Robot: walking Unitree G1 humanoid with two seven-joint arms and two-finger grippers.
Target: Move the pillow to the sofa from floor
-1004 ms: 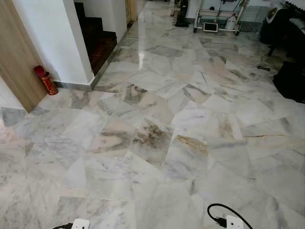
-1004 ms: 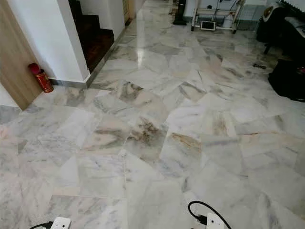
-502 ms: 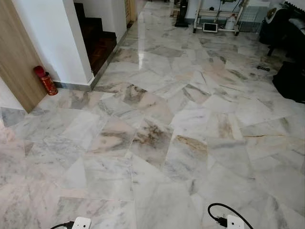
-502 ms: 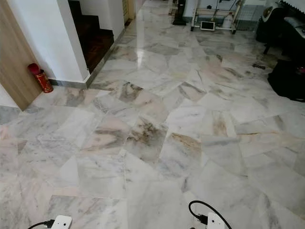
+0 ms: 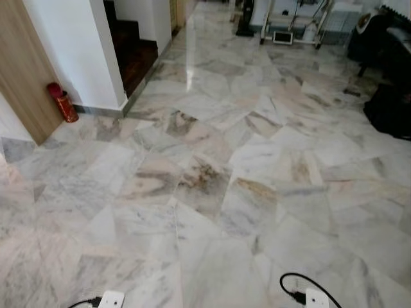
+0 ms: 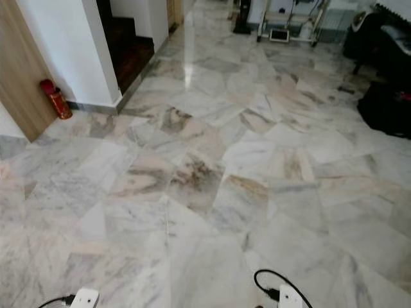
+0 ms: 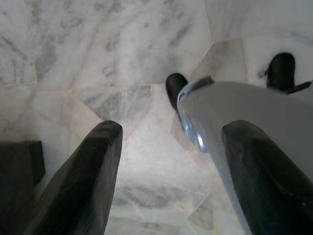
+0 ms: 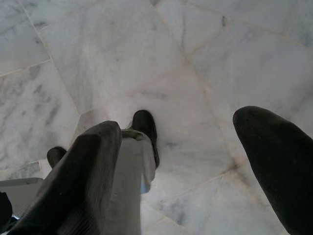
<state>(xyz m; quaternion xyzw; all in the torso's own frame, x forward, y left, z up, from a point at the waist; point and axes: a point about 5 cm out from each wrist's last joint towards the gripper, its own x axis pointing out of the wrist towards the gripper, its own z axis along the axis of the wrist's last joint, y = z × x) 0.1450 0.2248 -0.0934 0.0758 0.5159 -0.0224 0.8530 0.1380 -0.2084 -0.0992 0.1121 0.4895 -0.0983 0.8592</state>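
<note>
A marble floor [image 5: 212, 173] stretches out ahead of me. Both arms hang low at my sides. In the left wrist view my left gripper [image 7: 173, 129] is open, its black fingers [image 7: 93, 171] pointing down at the tiles beside my silver leg [image 7: 230, 117]. My right gripper [image 8: 178, 122] is open too, with nothing between its fingers [image 8: 269, 152] but floor and my black foot [image 8: 145, 128]. The white wrist ends with black cables sit at the lower edge of the eye views, the left wrist [image 5: 110, 299] and the right wrist [image 5: 316, 299].
A white wall corner [image 5: 77, 58] and a wooden panel [image 5: 22, 70] stand on the left, with a red canister [image 5: 62, 102] at their foot. Dark stairs [image 5: 131, 51] lie behind. Dark furniture [image 5: 388, 106] lines the right side. A metal rack [image 5: 292, 25] stands far ahead.
The whole picture has shifted slightly and is softly blurred, so the camera has moved. Nothing on the floor has moved.
</note>
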